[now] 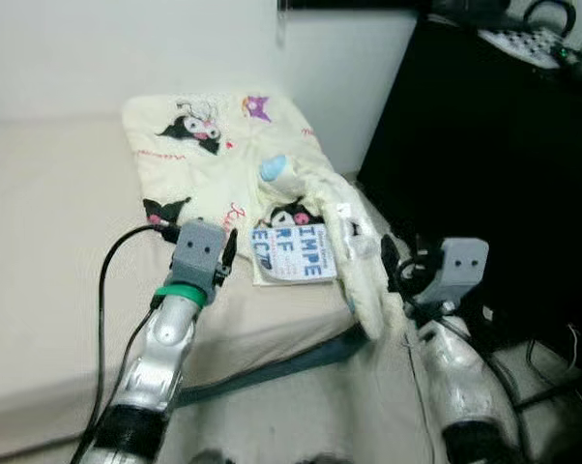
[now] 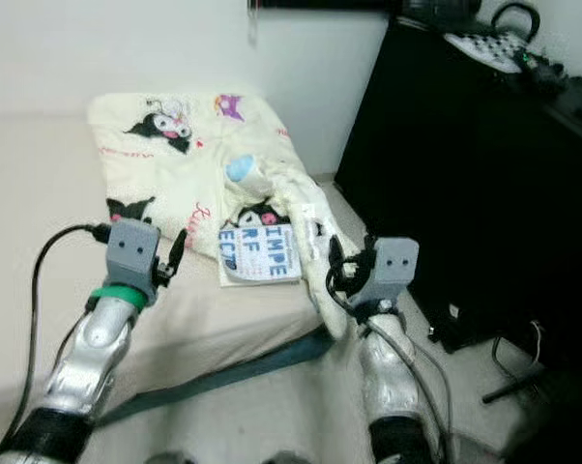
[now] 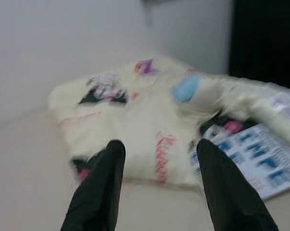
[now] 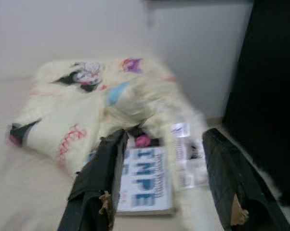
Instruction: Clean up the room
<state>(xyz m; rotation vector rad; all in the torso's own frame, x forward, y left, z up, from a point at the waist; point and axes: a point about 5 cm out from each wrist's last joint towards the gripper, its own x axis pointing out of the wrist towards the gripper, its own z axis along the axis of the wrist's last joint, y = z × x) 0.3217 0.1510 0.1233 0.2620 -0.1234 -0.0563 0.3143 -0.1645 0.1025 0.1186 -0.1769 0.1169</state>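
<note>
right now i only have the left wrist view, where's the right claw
Observer: The right claw is open off the bed's corner, pointing at the magazine.
Operator: does the blanket stay on the bed
Observer: No, one end of the cream blanket droops over the mattress edge, close to that claw.
Operator: anything on that side
Observer: A tall black cabinet stands just right of the bed.

Ahead of me a beige bed (image 1: 49, 251) against a white wall (image 1: 98, 48), to my right a tall black cabinet (image 1: 484, 174), a white patterned item (image 1: 528, 43) on its top, dark cables (image 1: 552, 362) on the floor at its foot
</note>
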